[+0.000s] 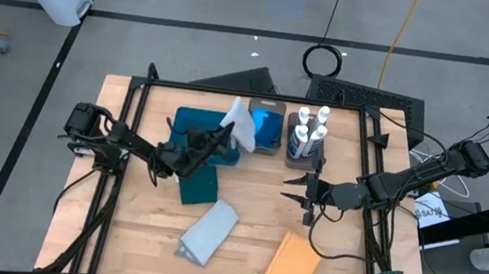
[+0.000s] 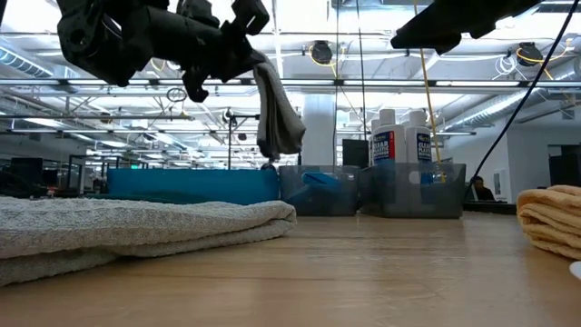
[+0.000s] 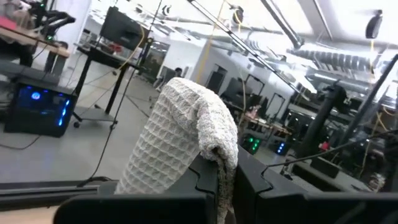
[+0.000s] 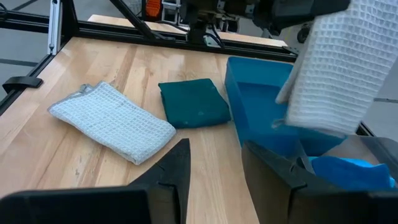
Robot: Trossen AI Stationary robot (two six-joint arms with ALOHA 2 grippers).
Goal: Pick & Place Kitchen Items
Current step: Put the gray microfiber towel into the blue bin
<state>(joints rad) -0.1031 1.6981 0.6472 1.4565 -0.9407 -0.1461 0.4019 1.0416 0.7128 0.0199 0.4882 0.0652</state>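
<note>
- High view: the left pincer (image 1: 226,135) is clamped on a pale grey cloth (image 1: 241,125), lifted clear of the table (image 1: 139,236) and hanging over the teal tray (image 1: 192,119), probably so it can be carried to a bin. The right pincer (image 1: 299,189) waits with its fingers parted and empty, just in front of the bin of bottles (image 1: 308,137). A dark teal cloth (image 1: 198,184), a second grey cloth (image 1: 210,231) and a mustard cloth (image 1: 292,268) lie loose on the table, seemingly awaiting their turn.
- Low view: the held cloth dangles from one pinched edge. The white bottles (image 2: 399,136) stand upright in their bin (image 2: 413,191), which keeps them from tipping; their blue labels carry writing too small to read for certain.
- Left wrist view: the cloth drapes over the closed fingers (image 3: 214,180).
- Right wrist view: the parted fingers (image 4: 171,171) point toward the dark teal cloth; a blue cloth (image 4: 348,171) sits in the near bin.
</note>
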